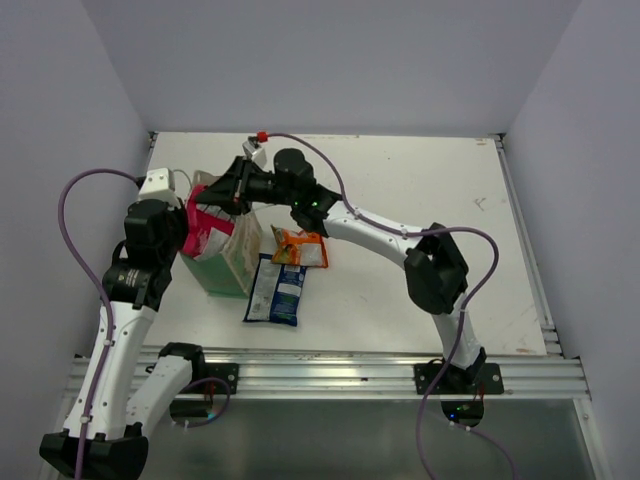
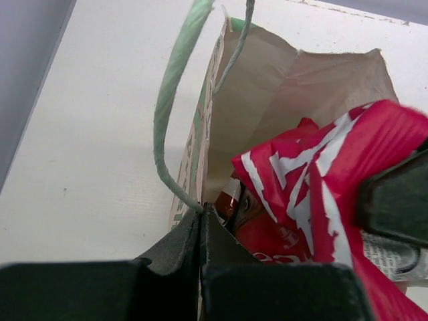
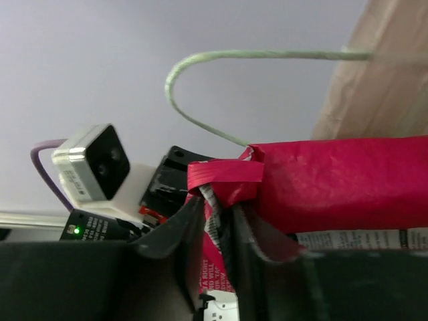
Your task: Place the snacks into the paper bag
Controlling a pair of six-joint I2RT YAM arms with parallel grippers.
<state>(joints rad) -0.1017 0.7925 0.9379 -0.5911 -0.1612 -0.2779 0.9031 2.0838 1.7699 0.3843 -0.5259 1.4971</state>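
The mint-green paper bag point(image 1: 232, 262) stands at the table's left. My left gripper point(image 1: 183, 222) is shut on its near rim point(image 2: 200, 215), beside a string handle point(image 2: 167, 114). My right gripper point(image 1: 236, 188) is opening on the top edge of the magenta packet point(image 1: 205, 228), which is partly inside the bag's mouth. The packet also shows in the left wrist view point(image 2: 321, 180) and the right wrist view point(image 3: 334, 180), between my right gripper's point(image 3: 217, 207) jaws. The red-and-dark packet point(image 2: 242, 200) lies inside the bag. The orange packet point(image 1: 300, 246) and the blue-and-white packet point(image 1: 277, 290) lie on the table right of the bag.
The white table point(image 1: 420, 200) has a raised rail along its right edge point(image 1: 525, 250). Grey walls enclose the back and sides. The left wrist's camera housing point(image 3: 90, 164) is close to my right gripper.
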